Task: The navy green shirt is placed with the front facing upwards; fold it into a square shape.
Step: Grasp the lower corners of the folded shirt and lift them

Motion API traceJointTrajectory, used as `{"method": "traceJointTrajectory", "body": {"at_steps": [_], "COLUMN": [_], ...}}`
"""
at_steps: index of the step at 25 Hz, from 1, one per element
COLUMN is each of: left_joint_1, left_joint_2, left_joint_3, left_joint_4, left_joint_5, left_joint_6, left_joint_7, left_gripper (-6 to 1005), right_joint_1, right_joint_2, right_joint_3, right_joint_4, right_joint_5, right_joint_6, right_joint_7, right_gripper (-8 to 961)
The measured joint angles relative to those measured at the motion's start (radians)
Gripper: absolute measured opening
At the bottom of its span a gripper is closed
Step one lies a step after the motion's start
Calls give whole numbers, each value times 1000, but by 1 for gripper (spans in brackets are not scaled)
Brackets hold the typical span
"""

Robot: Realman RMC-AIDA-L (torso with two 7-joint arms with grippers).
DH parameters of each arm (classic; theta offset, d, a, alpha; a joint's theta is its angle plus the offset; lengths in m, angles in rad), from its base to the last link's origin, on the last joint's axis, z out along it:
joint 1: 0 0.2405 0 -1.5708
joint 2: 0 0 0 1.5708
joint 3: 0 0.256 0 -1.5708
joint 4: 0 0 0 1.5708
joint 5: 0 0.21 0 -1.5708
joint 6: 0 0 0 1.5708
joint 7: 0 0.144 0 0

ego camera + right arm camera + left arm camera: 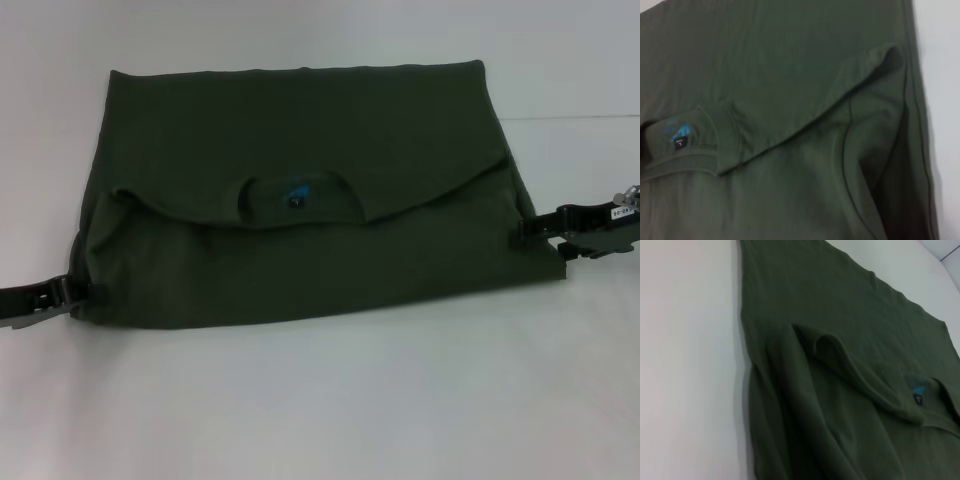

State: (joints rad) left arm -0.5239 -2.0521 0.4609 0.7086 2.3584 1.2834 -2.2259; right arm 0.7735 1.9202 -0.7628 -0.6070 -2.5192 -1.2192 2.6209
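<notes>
While the navy green shirt (310, 200) lies folded across the white table (320, 400), collar label up, the left gripper (75, 293) and right gripper (535, 228) sit at its opposite side edges, finger state impossible to tell.

A plain white, smooth surface (320, 400) fills much of the head view, evenly lit with only soft shadow. Toward its far right, a thin pale line (570, 118) runs across, possibly the surface's far edge or a seam. In the left wrist view, a dark line (949, 254) crosses one corner.
</notes>
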Motion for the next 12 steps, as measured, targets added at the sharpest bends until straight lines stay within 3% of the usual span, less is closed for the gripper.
{"method": "traceJointTrajectory", "body": {"at_steps": [12], "left_joint_1": [-10], "left_joint_2": [1], "left_joint_3": [4], "left_joint_4": [0], "left_joint_5": [1], "left_joint_6": [-3], "left_joint_7": [-4], "left_gripper": [52], "right_joint_1": [3], "right_joint_2": [35], "right_joint_3": [-51], "right_joint_4": [3], "right_joint_5": [-2], "right_joint_6": [59], "right_joint_7": [-6], "right_gripper": [898]}}
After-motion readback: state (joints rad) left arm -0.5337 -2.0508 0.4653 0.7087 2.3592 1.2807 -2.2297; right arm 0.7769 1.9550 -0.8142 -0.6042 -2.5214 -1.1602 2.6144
